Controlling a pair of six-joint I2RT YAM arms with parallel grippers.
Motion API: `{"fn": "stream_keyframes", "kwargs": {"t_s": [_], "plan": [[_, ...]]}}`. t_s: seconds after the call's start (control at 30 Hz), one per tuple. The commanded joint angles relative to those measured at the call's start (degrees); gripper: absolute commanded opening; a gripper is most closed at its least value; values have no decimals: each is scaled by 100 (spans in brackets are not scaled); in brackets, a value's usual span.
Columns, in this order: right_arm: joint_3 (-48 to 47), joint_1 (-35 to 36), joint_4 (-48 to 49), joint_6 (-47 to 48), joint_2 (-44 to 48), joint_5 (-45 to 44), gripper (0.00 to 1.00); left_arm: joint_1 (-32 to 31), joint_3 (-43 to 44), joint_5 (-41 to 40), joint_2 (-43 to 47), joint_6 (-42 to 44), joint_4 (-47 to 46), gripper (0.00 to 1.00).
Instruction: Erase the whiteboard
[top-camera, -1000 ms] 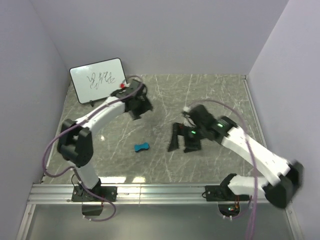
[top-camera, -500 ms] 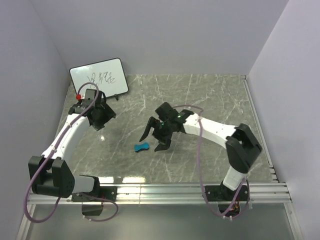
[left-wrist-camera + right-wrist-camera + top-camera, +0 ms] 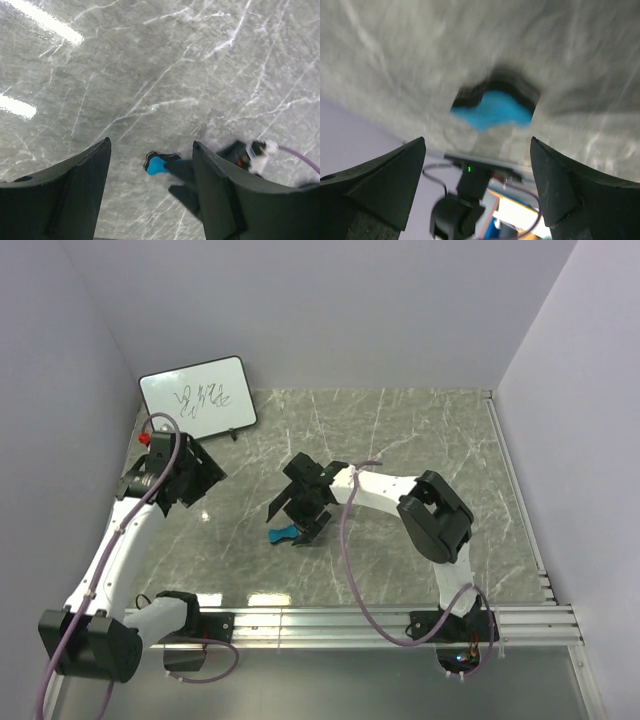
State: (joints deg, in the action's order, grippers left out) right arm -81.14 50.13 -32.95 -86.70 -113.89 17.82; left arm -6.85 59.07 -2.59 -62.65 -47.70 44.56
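The table [image 3: 430, 460] is grey stone with white lines in it, and pale purple walls [image 3: 350, 310] stand round it. Our right gripper [image 3: 292, 524] hangs low over the table with its two fingers [image 3: 380, 185] spread wide apart and nothing in them. The little blue eraser [image 3: 492, 111] lies flat right in front of it, in line with the gap between the fingers. We think the step now is to pick up that eraser. To do it well, we should go down until the fingers sit one on each side of the eraser, close to the table but not scraping it. We should squeeze across the thin middle part, where it is easy to hold. The eraser is small and light, so a bump from one finger could push it away; both fingers should reach it together.

Further out, to the left of the right gripper, our left gripper [image 3: 151, 144] is also spread open and holds nothing.

The whiteboard [image 3: 222, 410] is far from the right gripper, back and to the left, past the left gripper, near the corner of the walls. It stands up tilted on small black feet [image 3: 183, 446]. It is white with a thin black frame [image 3: 190, 367] and round corners. Black scribbles [image 3: 200, 397] sit in its middle, so none of it is wiped yet.
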Motion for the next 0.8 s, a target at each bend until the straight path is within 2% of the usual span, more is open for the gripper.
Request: {"fn": "stream_keyframes", "kwargs": {"t_s": [0.0,0.13,0.33,0.77], "plan": [[-340,-135,-308,-173,-283,-455,91,44,-115,180,341,200,106,71],[-209,-284,-195,-207,-511,-412,88,52,-229,215,596,235,132,72],[-788,-232,-510,12,-933,-394,82,61,-431,206,719,270,71,71],[-420,-100,-634,100,-547,-104,81,70,-528,294,588,420,-17,71]]}}
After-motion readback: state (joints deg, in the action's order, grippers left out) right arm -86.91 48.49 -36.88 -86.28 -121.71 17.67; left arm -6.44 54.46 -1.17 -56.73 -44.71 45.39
